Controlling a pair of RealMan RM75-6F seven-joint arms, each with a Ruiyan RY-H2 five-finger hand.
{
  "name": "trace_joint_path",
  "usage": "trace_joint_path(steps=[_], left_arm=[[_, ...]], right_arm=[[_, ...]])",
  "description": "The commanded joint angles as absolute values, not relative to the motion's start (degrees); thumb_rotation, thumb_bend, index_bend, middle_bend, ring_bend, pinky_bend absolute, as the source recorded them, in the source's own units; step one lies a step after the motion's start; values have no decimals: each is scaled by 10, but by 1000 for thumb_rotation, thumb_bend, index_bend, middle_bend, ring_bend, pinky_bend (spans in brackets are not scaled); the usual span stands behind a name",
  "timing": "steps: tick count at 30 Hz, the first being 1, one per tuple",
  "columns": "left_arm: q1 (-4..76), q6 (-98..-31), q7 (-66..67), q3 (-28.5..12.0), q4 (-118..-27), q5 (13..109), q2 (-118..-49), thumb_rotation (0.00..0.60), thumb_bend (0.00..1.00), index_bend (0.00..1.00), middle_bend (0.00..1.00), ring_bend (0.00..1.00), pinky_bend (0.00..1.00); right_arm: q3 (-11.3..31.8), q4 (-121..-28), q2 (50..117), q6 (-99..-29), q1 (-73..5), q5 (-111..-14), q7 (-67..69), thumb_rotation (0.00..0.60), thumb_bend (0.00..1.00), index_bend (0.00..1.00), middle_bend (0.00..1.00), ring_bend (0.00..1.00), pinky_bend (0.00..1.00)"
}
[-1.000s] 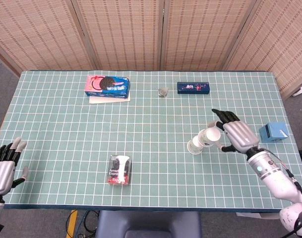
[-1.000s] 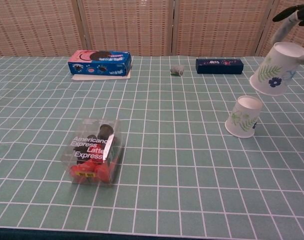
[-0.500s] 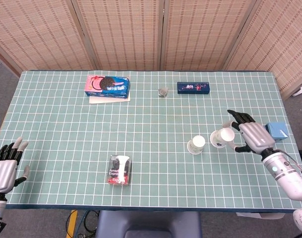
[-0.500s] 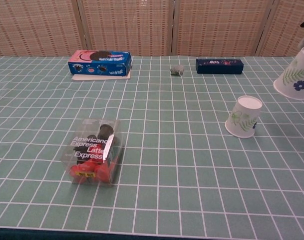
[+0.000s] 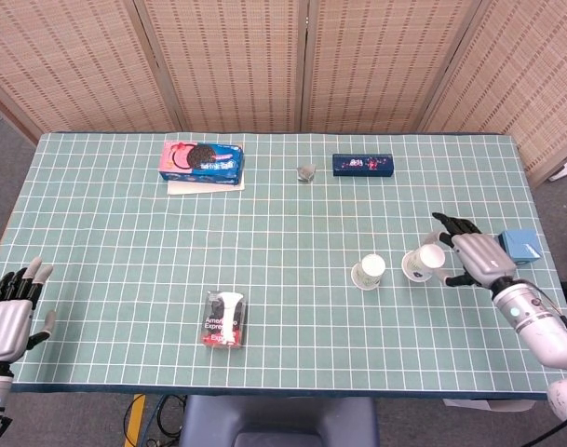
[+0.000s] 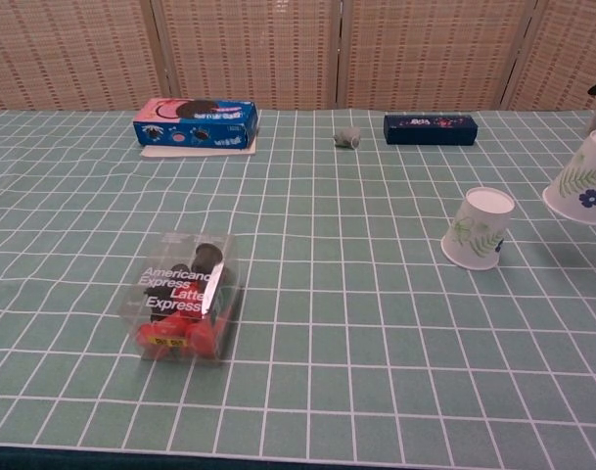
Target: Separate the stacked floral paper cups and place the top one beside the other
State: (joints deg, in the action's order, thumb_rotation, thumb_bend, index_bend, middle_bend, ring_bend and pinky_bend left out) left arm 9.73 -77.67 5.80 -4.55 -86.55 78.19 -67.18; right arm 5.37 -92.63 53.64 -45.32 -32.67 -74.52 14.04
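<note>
One floral paper cup [image 5: 368, 271] [image 6: 478, 228] stands alone on the green gridded table, mouth down and leaning slightly. My right hand [image 5: 471, 258] holds the second floral cup [image 5: 424, 262] [image 6: 583, 190] tilted, just right of the standing one and slightly above the table. In the chest view only that cup and a dark fingertip show at the right edge. My left hand [image 5: 8, 312] rests open at the table's near left corner, holding nothing.
A clear packet of espresso sweets [image 5: 225, 319] lies near the front. At the back are a cookie box [image 5: 202, 161], a small grey lump [image 5: 306, 172] and a dark blue box [image 5: 363, 165]. A light blue cube [image 5: 519, 245] sits just right of my right hand.
My right hand has carried the top cup rightward and down, off the lower cup, which now stands alone. The left hand has barely moved.
</note>
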Motion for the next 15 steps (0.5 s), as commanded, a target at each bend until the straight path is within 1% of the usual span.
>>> trace_joint_path(steps=[1,15], left_arm=[[97,-777,56,-46,-866,782,-671,600,495,0,0,0,0],[95,-782,49,-44,-868,786,-668,600,495,0,0,0,0]], right_arm=[[53,-916,545,-446,-330,-746,143,600,449,400,0,0,0],[46,-862,594,-417,-339,-739,140,600,449,400,0,0,0]])
